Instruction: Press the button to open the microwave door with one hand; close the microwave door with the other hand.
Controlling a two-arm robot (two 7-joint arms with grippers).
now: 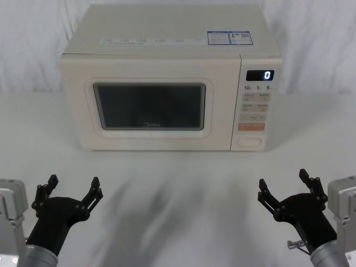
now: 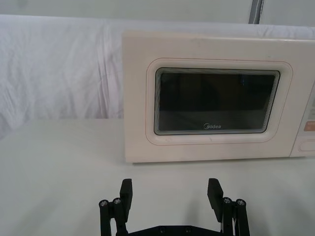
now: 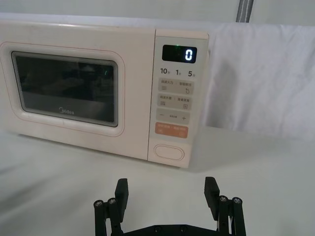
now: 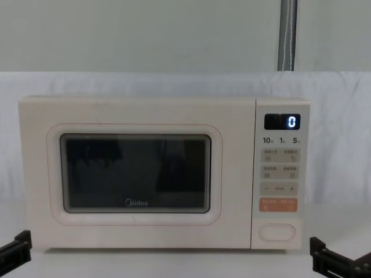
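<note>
Head view puts the button at the very bottom of the control panel, a wide cream oval just under the orange key, on the right end of the microwave. Above it the display reads 0. The microwave door takes up the rest of the front, to the left of the panel, and it sits flush with the body, shut, its dark window carrying the small Midea logo along the lower edge.

The oven stands on a white table, square to me, with a white cloth hanging behind it.

My right gripper hovers low over the table on the right, well short of the microwave and roughly in line with the panel; its fingers are spread wide and hold nothing. From my right wrist the button lies straight ahead between the two fingertips.

My left gripper hovers on the left side, just as far back from the oven, fingers likewise spread apart and empty. From my left wrist the door faces me.
</note>
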